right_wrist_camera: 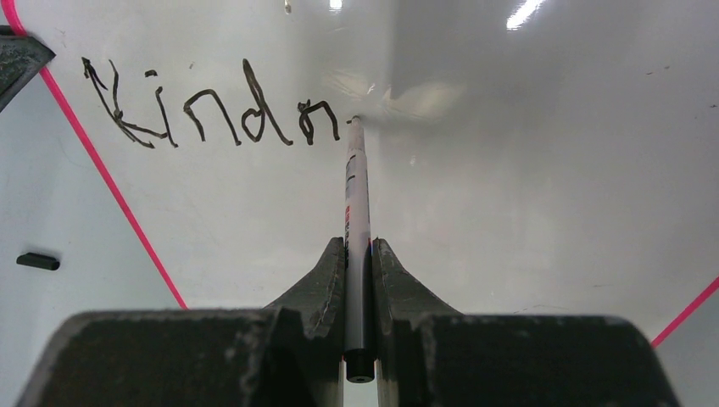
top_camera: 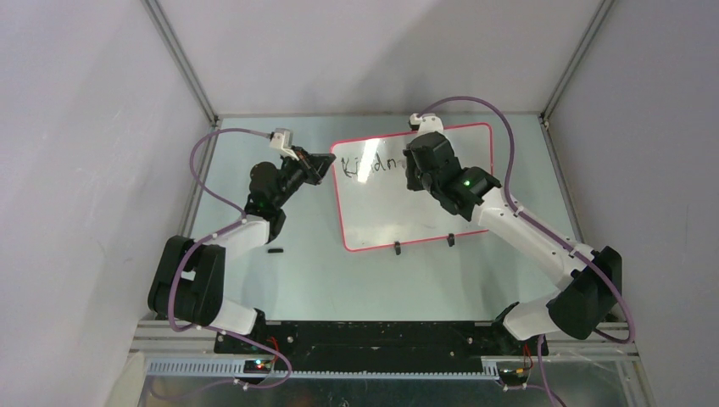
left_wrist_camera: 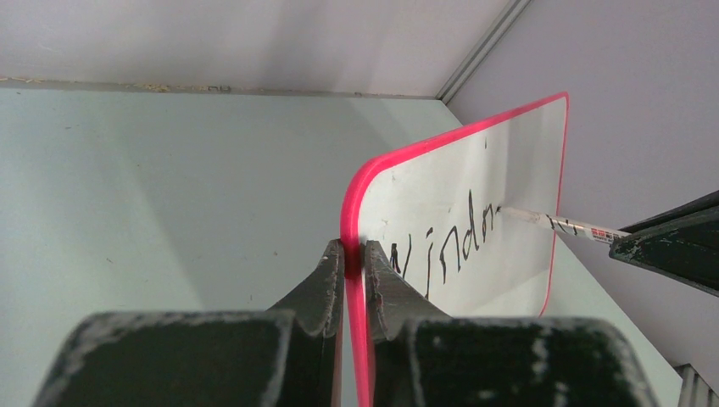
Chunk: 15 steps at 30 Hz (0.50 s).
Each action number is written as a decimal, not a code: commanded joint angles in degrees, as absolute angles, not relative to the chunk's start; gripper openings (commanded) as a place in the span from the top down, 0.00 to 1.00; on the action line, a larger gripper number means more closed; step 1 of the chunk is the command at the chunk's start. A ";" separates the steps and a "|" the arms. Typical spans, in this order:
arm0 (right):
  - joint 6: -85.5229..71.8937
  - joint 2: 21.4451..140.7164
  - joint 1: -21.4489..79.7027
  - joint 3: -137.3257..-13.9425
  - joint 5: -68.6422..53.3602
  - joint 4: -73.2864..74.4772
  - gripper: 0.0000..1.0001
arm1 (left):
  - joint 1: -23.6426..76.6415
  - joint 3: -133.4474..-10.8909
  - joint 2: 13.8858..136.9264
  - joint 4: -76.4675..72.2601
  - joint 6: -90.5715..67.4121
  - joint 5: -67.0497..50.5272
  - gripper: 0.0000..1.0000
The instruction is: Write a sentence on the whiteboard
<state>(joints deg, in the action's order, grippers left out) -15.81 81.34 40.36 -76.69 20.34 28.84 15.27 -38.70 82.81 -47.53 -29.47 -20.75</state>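
- Large glossy white rectangular whiteboard [top_camera: 407, 212] with a thin red-pink rim and rounded corners; placed on the pale green table [top_camera: 339, 280] at mid-depth, a little right of centre, turned slightly askew; two small black clip feet [top_camera: 397, 248] on its near edge; flat or propped, cannot tell.
- Bright glare across the board's upper part in the top view; ceiling lights mirrored in the sheen in the right wrist view.
- Black handwritten sentence [right_wrist_camera: 212, 114] begun in the board's top left corner; legible as "Kindn" in uneven, wobbly strokes of varying height; tall K and d, small dotted i; same letters seen slantwise from the left wrist [left_wrist_camera: 449, 250] and faintly from above [top_camera: 369, 165].
- Black left gripper [left_wrist_camera: 354, 250] at the board's left edge, fingers pinching the red-pink rim between them, one on each face.
- Black right gripper [right_wrist_camera: 359, 246] over the board's upper middle, fingers pressed onto a slim white marker pen [right_wrist_camera: 356, 195] with red and black print on its barrel; tip touching the board just right of the last n.
- Small black cap [top_camera: 274, 251] lying on the table left of the board, apart from it, near the left arm.
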 commanded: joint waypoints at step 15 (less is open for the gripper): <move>-15.22 80.83 39.55 -77.52 23.13 27.09 1.00 | 16.63 -38.20 80.70 -50.19 -27.25 -21.78 1.00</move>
